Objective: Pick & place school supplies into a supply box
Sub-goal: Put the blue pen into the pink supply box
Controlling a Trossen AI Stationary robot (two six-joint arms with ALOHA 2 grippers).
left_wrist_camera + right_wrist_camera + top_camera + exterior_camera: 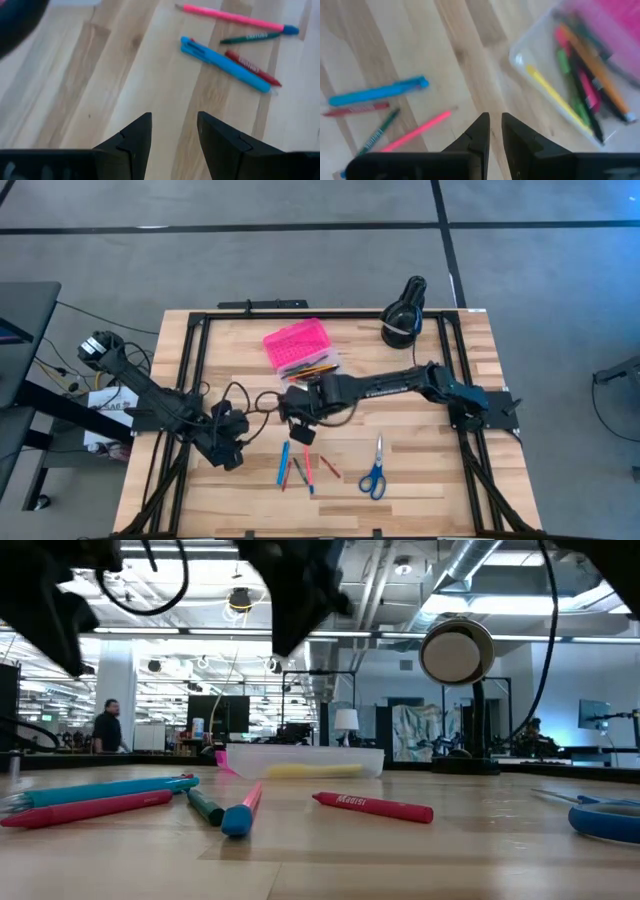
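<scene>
The supply box lies open at the table's far middle, its pink lid [296, 344] beside the clear base [312, 368], which holds several pens and pencils [580, 85]. A blue pen [284, 464], a red crayon [252, 67], a green pencil [250, 36] and a pink pen [417, 131] lie loose on the wood near the front, with another red crayon [375, 806] to their right. The blue-handled scissors [374, 473] lie farther right. My right gripper [300, 428] hangs above the wood between box and loose pens, open by a narrow gap [495, 127] with nothing in it. My left gripper [228, 452] stands open [172, 120] left of the pens.
A black round device [405, 315] stands at the far right of the table. A black frame rail [190, 360] runs along the table's edges. Cables [250, 395] of my arms hang above the wood left of the box. Bare wood [430, 450] lies right of the scissors.
</scene>
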